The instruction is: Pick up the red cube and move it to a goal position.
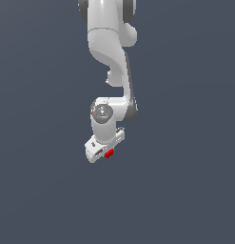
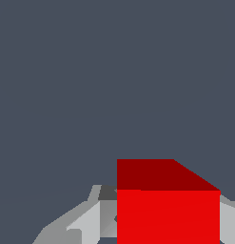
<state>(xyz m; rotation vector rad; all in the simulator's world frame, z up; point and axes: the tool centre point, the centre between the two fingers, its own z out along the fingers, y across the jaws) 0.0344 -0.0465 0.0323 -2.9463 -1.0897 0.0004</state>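
Note:
The red cube (image 1: 109, 153) is tiny and bright red. It sits just under the white gripper (image 1: 106, 154) at the end of the arm, near the middle of the exterior view. In the wrist view the red cube (image 2: 168, 209) fills the space between the grey fingers (image 2: 85, 224), which press against its sides. The gripper (image 2: 161, 228) is shut on the cube. The fingertips are mostly hidden in the exterior view by the hand.
The white arm (image 1: 112, 52) comes down from the top of the exterior view. Around it is a plain dark grey-blue surface (image 1: 185, 167) with no other objects in view.

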